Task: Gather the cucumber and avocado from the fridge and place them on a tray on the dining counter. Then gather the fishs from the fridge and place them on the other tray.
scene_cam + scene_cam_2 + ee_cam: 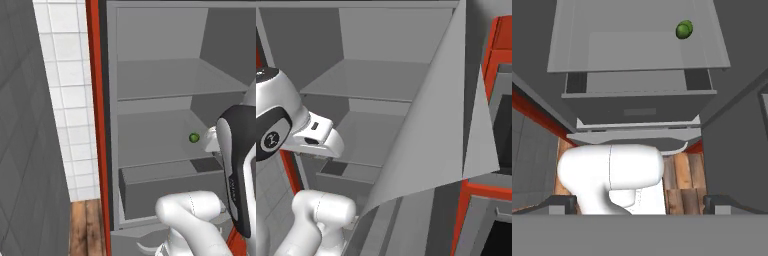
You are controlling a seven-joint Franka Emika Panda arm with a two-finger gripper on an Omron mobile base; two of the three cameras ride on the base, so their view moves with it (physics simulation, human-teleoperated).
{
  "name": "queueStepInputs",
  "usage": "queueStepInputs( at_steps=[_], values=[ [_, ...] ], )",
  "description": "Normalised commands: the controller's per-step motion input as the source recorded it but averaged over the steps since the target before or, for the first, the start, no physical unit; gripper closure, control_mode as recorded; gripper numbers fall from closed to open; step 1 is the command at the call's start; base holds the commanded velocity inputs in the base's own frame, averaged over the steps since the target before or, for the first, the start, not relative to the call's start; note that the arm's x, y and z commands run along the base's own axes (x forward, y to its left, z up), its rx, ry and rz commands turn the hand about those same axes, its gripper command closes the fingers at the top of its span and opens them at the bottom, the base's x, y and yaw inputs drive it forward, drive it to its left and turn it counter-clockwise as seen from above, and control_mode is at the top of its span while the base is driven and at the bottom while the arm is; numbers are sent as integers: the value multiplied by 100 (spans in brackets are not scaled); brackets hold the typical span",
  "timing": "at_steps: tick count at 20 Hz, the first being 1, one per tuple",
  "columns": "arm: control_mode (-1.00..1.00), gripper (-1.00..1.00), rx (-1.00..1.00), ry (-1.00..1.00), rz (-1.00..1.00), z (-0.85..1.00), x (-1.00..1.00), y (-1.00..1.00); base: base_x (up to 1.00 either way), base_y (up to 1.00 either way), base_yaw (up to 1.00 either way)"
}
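On the fridge's middle shelf (150, 145), in the left base view, a small green avocado (194, 137) lies near the right edge. In the hand view, the avocado (684, 29) sits far beyond the released hand (640, 202), whose fingertips (562, 204) stand wide apart in front of the drawer (639, 102).

Matt grey fridge shelves (165, 80) look smooth like painted metal. The avocado (194, 137) is glossy green. Floor planks (85, 227) show brown wood grain; wall tiles (67, 75) gleam white.
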Motion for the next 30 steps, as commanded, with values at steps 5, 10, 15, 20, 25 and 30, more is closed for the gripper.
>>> queueStepInputs(
  at_steps=[5,10,15,20,25,30],
  values=[
    [100,-100,0,0,0,0,0,0,55,-7,0],
    [100,-100,0,0,0,0,0,0,32,-4,0],
    [-100,-100,0,-10,0,-47,20,-8,7,0,0],
    [-100,-100,0,-47,0,-61,7,-17,0,0,0],
    [-100,-100,0,-48,-1,-13,3,-11,0,0,0],
    [-100,-100,-1,-13,-10,-6,22,-4,0,0,0]
  ],
)
